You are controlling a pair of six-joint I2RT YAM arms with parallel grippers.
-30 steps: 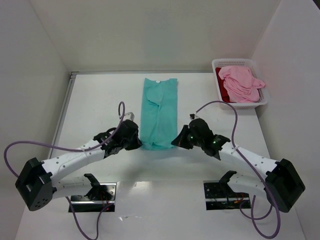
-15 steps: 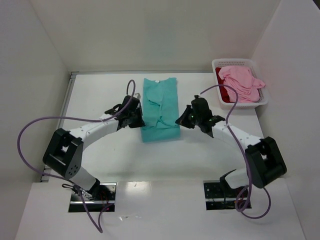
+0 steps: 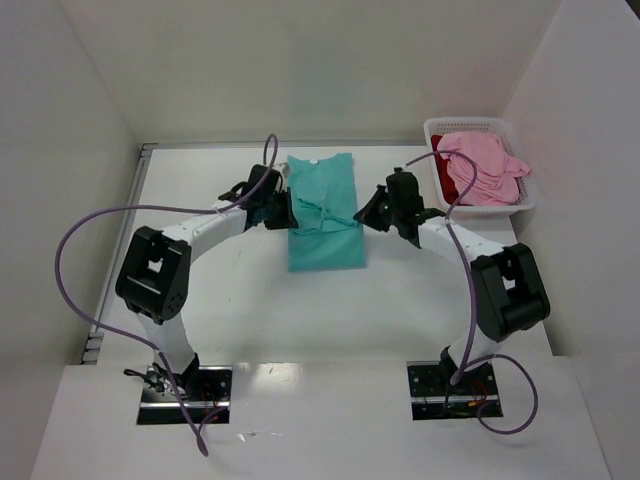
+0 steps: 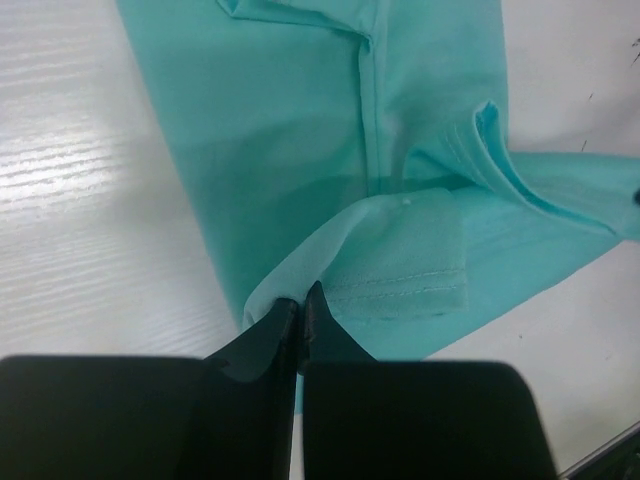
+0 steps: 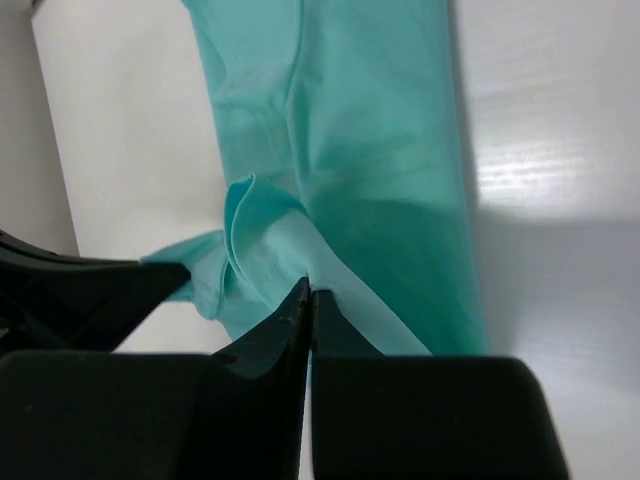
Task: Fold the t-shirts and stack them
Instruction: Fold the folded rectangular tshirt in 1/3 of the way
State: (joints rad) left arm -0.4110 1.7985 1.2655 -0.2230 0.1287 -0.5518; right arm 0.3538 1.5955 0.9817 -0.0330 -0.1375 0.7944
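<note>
Clamping teal t-shirt point(image 4: 280, 130) hem: left tool point(image 4: 300, 297)

We see a white tabletop point(image 3: 200, 290) with two things sitting directly on it. A teal t-shirt point(image 3: 322, 210) lies about mid-width toward the far edge, folded into a narrow strip running far-to-near, collar end close to the far edge, middle rumpled. A white plastic basket point(image 3: 490, 211) sits in the far right corner, apart from the shirt.
</note>
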